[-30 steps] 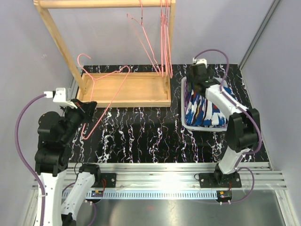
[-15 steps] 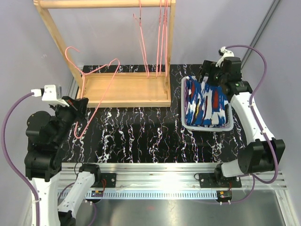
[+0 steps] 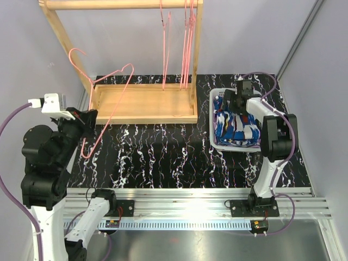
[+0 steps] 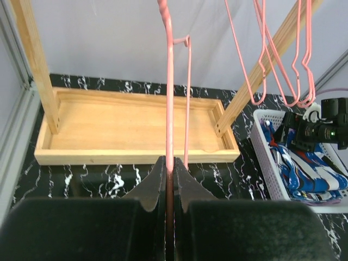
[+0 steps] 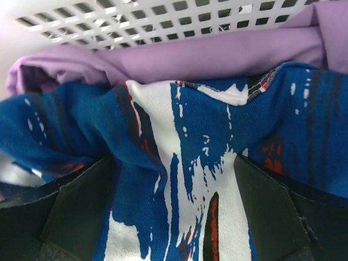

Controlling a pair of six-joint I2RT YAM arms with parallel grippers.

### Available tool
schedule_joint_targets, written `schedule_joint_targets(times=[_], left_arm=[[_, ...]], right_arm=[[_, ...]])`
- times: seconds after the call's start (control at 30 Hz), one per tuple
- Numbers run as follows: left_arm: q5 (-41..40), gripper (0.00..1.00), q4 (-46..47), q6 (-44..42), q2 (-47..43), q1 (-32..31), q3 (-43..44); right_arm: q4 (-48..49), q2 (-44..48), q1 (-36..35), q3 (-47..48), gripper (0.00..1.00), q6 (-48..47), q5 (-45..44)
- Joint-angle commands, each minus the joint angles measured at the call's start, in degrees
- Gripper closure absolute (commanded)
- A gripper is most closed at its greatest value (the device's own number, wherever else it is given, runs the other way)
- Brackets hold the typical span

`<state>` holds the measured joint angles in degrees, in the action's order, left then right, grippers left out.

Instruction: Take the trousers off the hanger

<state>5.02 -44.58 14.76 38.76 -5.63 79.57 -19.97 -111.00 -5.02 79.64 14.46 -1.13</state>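
The dark blue trousers with white and red splashes lie in a white basket at the right. The lilac trousers lie under them against the basket wall. My right gripper is down in the basket. In the right wrist view it is open, its jaws wide apart and pressed onto the blue cloth. My left gripper is shut on a bare pink wire hanger and holds it up at the left. In the left wrist view it pinches the hanger wire.
A wooden rack with a tray base stands at the back. Several empty pink hangers hang from its top bar. The left wrist view shows the tray, the hangers and the basket. Grey walls stand close on both sides.
My left gripper has carried the hanger up and to the left. My right gripper came down onto the blue trousers.
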Motion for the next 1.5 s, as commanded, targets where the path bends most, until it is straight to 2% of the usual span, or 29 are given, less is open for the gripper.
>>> schedule_joint_targets(times=[0.0,0.17,0.37,0.43,0.57,0.63,0.67,0.77,0.87,0.93,1.07,1.2,1.47], left_arm=[[-1.9,1.0,0.8,-2.3,1.2,-0.3,3.9],[-2.6,1.0,1.8,-3.4,3.4,-0.3,5.4],[-4.8,1.0,3.8,-4.8,6.8,-0.3,6.4],[-6.4,1.0,5.1,-5.1,7.7,-0.3,6.4],[-5.4,1.0,9.4,-5.2,11.1,-0.4,6.4],[-3.2,1.0,13.4,-5.7,12.0,-0.8,5.9],[-3.3,1.0,15.2,-6.1,12.3,-0.9,5.3],[-3.7,1.0,22.4,-7.5,14.3,-1.2,3.4],[-0.4,1.0,32.3,-8.4,16.3,-1.8,0.6],[0.1,1.0,38.4,-8.2,18.9,-1.9,0.1],[2.0,1.0,43.0,-7.6,27.2,-2.2,5.0],[0.4,1.0,43.4,-11.2,35.8,-5.5,11.8],[-9.1,1.0,38.6,-18.5,53.1,-13.9,25.4]], right_arm=[[-3.0,-2.2,-0.9,0.1,0.01,0.2,-4.8],[-3.8,8.9,-1.1,0.2,0.01,2.1,-5.5],[-12.6,28.2,-1.1,7.4,0.0,1.0,-8.4],[-13.3,33.5,-1.1,5.3,0.01,1.0,-6.1],[-11.9,49.0,-1.1,-1.4,0.0,3.3,6.4],[-10.2,53.5,-1.1,-4.0,0.0,4.3,11.4],[-9.5,57.9,-1.1,-6.7,0.01,5.6,16.4],[-8.0,66.0,-1.1,-11.3,0.01,8.7,22.1],[-8.9,73.3,-1.1,-14.2,0.01,11.5,25.0],[-9.9,76.2,-1.1,-14.8,0.01,12.9,26.3],[-13.9,81.0,-1.1,-13.9,0.01,13.1,27.8],[-15.3,82.6,-1.1,-13.7,0.01,13.6,30.5],[-16.2,85.1,-1.2,-15.9,0.0,14.8,34.4]])
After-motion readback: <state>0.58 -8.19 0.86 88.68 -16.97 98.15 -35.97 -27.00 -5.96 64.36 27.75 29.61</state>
